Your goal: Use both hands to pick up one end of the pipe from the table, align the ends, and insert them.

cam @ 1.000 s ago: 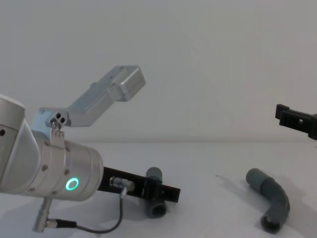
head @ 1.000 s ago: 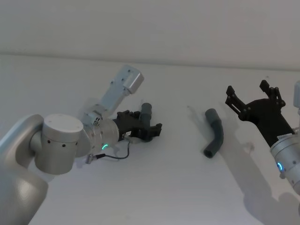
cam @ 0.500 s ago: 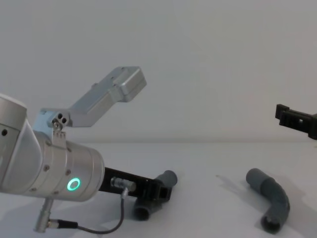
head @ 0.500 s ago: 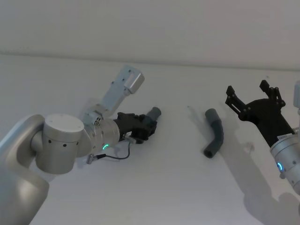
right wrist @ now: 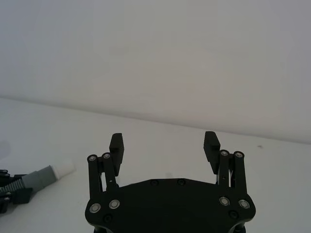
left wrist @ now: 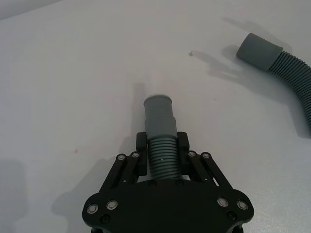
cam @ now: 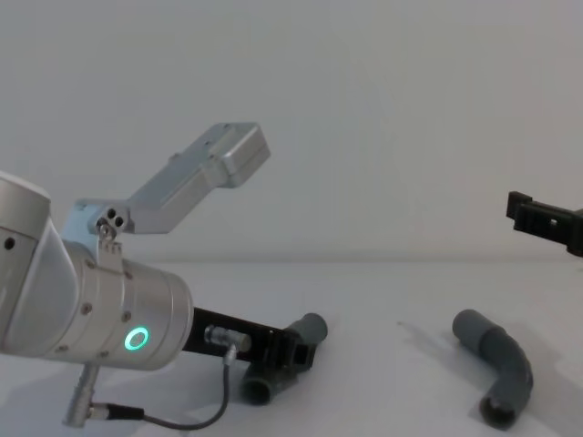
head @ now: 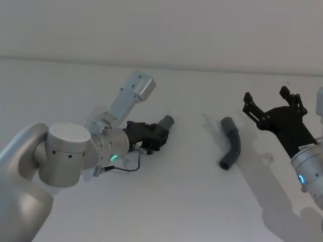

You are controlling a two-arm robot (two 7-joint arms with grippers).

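Left claw (head: 155, 135) pinches ribbed dark-grey hose piece (head: 165, 122). Second dark-grey bent hose piece (head: 232, 143) lies on white desk (head: 176, 201), axis 12–6, at 7 o'clock from spread right claw (head: 267, 101).

The left gripper (head: 155, 137) is extended forward and low, its fingers clamped on a pipe piece (head: 166, 122). The right gripper (head: 266, 97) is held raised at the right, fingers spread wide.

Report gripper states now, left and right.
Left gripper: shut on one pipe piece.
Right gripper: open, empty; other pipe piece lies on the table.
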